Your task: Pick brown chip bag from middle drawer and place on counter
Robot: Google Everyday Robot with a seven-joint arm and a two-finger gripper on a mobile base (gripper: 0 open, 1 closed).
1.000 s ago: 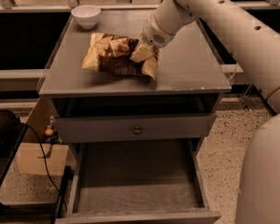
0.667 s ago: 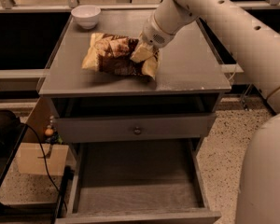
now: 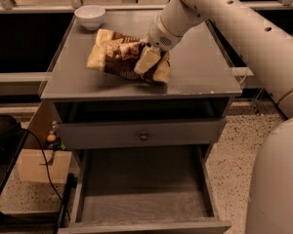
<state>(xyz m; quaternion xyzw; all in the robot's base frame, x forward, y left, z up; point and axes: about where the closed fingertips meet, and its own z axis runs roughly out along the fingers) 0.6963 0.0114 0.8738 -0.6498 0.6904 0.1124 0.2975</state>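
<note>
The brown chip bag lies on the grey counter, a little left of the middle, with its cream-tan ends pointing left and right. My gripper reaches down from the upper right and sits at the bag's right end, touching it. The middle drawer is pulled out at the bottom of the cabinet. Its grey floor is bare.
A white bowl stands at the counter's back left corner. A shut drawer front with a round knob sits above the open drawer. A cardboard box and a black cable lie on the floor at left. My pale body fills the lower right.
</note>
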